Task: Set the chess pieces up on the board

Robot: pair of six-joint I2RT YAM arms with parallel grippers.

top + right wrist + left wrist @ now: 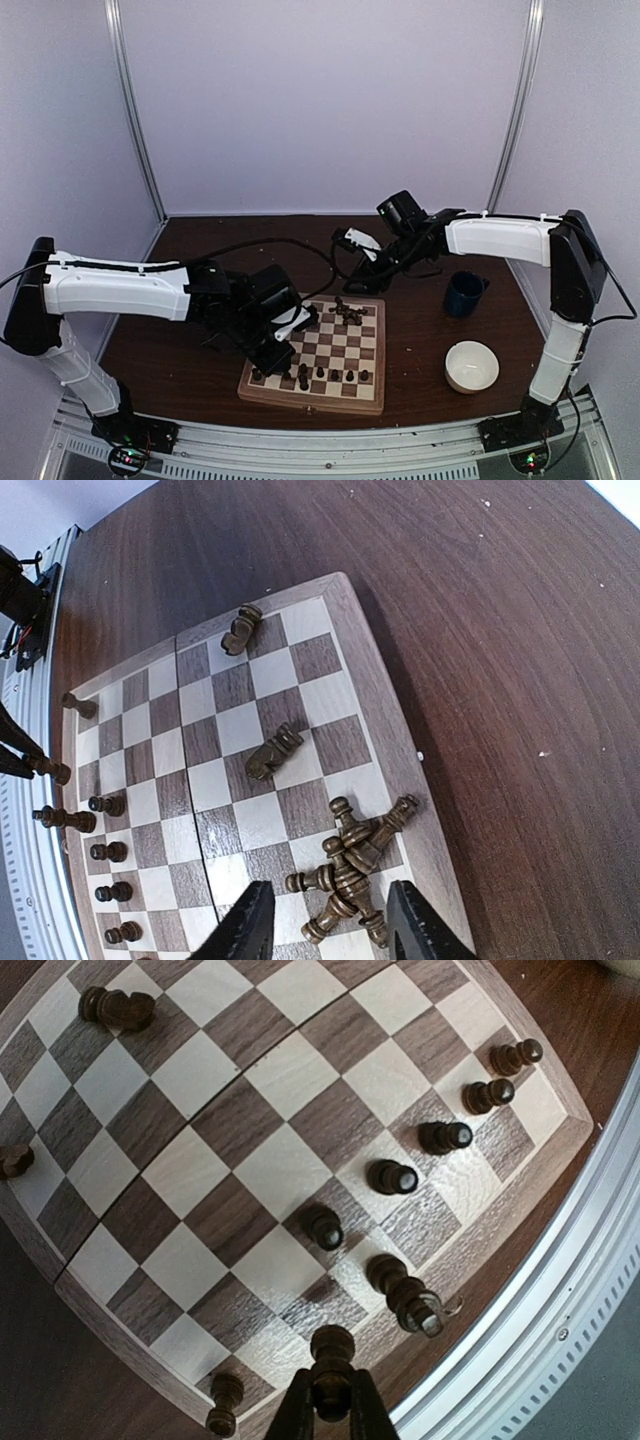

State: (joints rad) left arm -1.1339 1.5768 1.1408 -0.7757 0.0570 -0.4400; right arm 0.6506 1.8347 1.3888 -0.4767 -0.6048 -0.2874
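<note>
Near the table's [190, 350] near edge, about midway along it: board [312, 400], square, checkered cream and brown, with a pale wood border. Along the board's near edge, chess pieces [392, 1176] standing upright: 5 small ones in a line on the 2nd row of squares, each on its own square, none touching. Just nearer the edge, 1 taller piece [405, 1295], upright. By the near-left corner, 1 corner piece [225, 1405].

Pinched between the pressed-together fingers [300, 1410] of the left gripper [332, 1405]: 1 held piece [332, 1352], dark, over the board's near border between the corner piece and the taller piece. One rounded end showing past the fingertips. Upright or tilted, touching the wood or not: cannot tell.

At the board's far edge, toward the far-right corner: pile [350, 865] of several pieces lying on their sides, crossed over one another and touching. Lying flat too: 1 fallen piece [272, 752] on the middle squares, apart from the pile, and 1 stray piece [243, 628] at the left edge, toward the far-left corner.

Right gripper [328, 895] poised above the pile, fingers [248, 925] spread well apart, gripping nothing, pile showing in the gap between them.

Right of the board, on the table: dark blue mug [465, 293] farther back, white bowl [472, 366] nearer the near edge, apart from each other and from the board.
</note>
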